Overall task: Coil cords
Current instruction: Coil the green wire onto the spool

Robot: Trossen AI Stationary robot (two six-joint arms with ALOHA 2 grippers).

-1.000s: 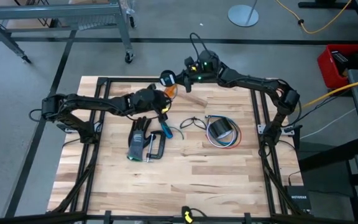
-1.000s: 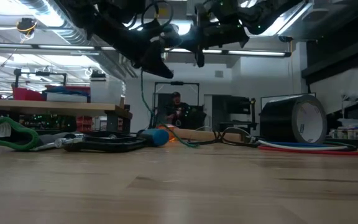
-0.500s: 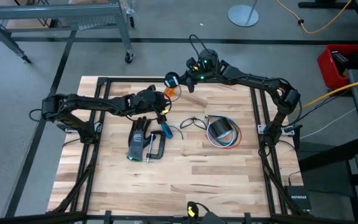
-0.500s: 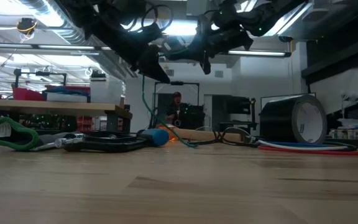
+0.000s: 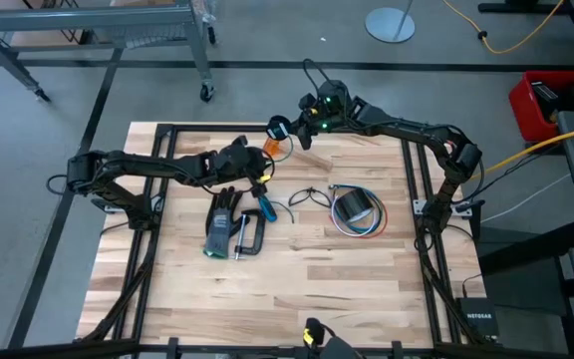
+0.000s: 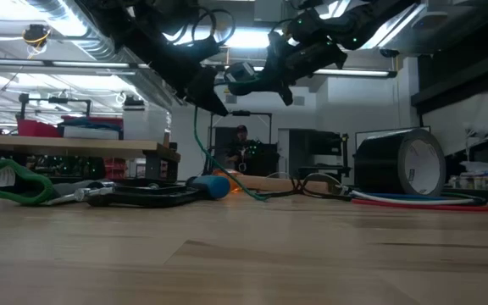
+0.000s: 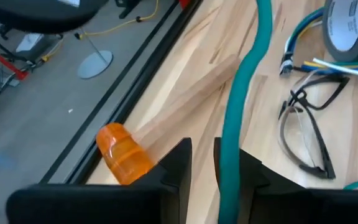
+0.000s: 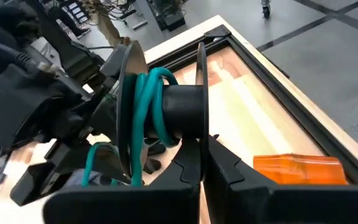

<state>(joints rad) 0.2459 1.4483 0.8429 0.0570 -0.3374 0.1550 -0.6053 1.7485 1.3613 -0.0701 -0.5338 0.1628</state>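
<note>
Where the teal cord [image 8: 149,102] runs: several turns lie wound on a black spool [image 8: 182,109] held up over the far middle of the tabletop [image 5: 317,289]. From there it drops through the left claw [image 7: 210,165] to the wood below.
Cord look: thin, smooth, blue-green, in one unbroken length. The turns on the hub sit loosely side by side against one flange.
Right claw [image 8: 202,165]: fingers pressed together on the spool's edge, with the spool's axis lying level.
Left claw: just beside the spool, above the tabletop. Its fingers stand a little apart with the cord passing between them, close against one finger and with a gap at the other.
Other wires [image 5: 364,228]: red, white and blue strands lie looped on the tabletop right of centre, around the foot of a tape roll [image 5: 355,206].
Writing: a white tag on a green loop [image 6: 11,182] at the left is too small to read. The orange bottle's [image 8: 297,169] label cannot be made out.
Nearby: the orange bottle lies under the spool near the far edge, beside a wooden stick [image 7: 191,99]. Glasses [image 5: 310,196] lie between the left claw and the tape roll.
Left of centre: a dark glove [image 5: 221,221], a clamp [image 5: 250,235] and a blue-handled screwdriver [image 5: 265,210] lie close together.
In the way: in the low view both arms cross overhead and the cord hangs down in front of a person [image 6: 240,148] in the room behind.
</note>
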